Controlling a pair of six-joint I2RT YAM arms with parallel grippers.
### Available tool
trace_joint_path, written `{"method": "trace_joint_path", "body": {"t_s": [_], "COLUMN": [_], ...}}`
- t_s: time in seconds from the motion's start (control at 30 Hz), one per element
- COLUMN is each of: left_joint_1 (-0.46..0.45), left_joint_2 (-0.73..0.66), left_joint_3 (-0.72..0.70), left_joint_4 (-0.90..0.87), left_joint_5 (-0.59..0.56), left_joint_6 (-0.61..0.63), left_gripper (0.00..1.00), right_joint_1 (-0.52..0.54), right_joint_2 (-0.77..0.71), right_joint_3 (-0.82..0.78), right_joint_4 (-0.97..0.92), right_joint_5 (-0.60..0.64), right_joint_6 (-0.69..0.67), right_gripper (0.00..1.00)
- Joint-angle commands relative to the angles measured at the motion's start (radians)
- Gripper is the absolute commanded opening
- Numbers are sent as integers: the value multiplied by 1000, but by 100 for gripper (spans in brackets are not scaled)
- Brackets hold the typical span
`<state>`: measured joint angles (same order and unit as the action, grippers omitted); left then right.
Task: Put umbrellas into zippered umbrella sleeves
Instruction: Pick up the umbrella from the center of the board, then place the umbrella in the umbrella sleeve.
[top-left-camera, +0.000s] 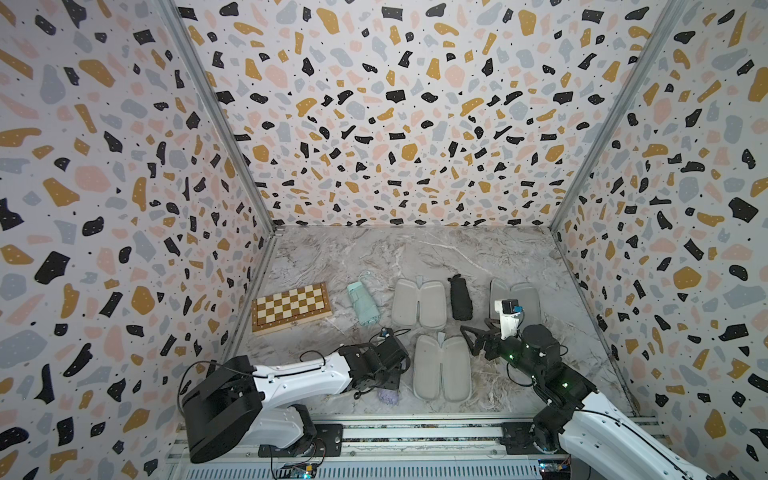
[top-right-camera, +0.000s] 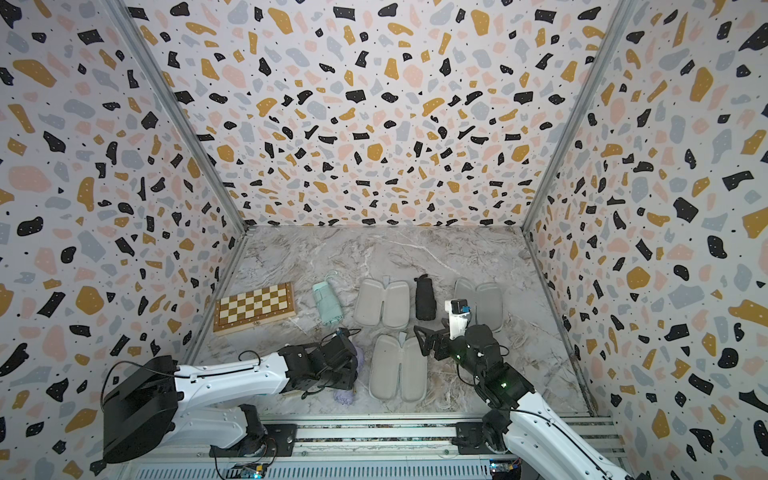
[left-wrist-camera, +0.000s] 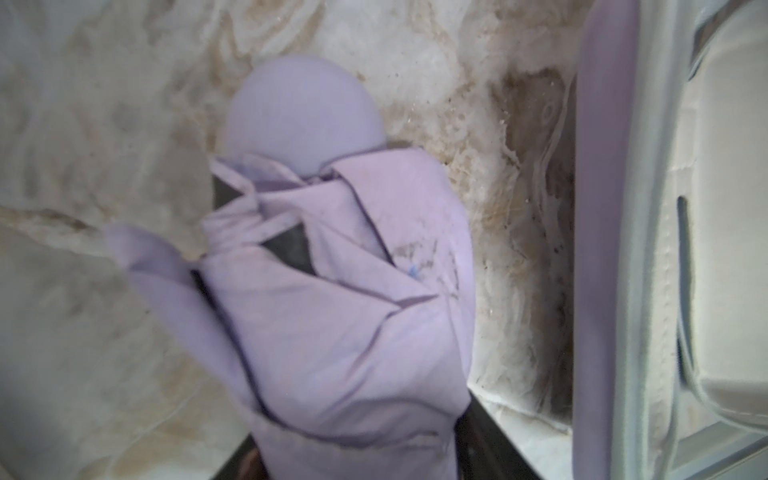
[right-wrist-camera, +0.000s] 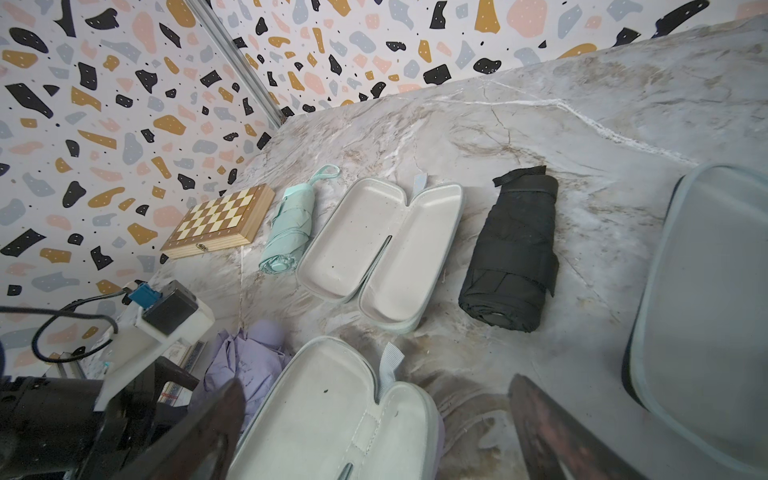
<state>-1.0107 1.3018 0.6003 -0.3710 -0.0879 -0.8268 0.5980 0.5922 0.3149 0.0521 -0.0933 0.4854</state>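
Front edge: left gripper (top-left-camera: 384, 380) points down onto the lilac umbrella (left-wrist-camera: 332, 291), which lies on the marble table (top-left-camera: 415, 253). Fingers (left-wrist-camera: 490, 432) sit either side of the bundle; can't tell if they're pinching it. Just beside it, the lilac sleeve (top-left-camera: 442, 368) lies open flat, grey lining up. Right gripper (top-left-camera: 478, 334) hovers by that sleeve's far end, jaws spread wide, holding nothing. Back row, 5 items left to right: chessboard box (top-left-camera: 291, 307), mint umbrella (top-left-camera: 363, 301), mint sleeve (top-left-camera: 419, 303) open flat, black umbrella (top-left-camera: 460, 298), black sleeve (top-left-camera: 528, 299) open, partly hidden behind the right wrist.
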Motion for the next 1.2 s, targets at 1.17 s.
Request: {"method": "trace_joint_path", "body": {"t_s": [1.17], "left_joint_1": [-192], "left_joint_2": [199], "left_joint_3": [299], "left_joint_4": [70], "left_joint_5": [-216], "left_joint_6": [-88], "left_gripper": [31], "right_joint_1": [-1], "right_joint_2": [-48], "right_joint_3": [-36], "right_joint_4": [-25], "right_joint_5": [114], "right_joint_6": [36], "right_gripper": [100]}}
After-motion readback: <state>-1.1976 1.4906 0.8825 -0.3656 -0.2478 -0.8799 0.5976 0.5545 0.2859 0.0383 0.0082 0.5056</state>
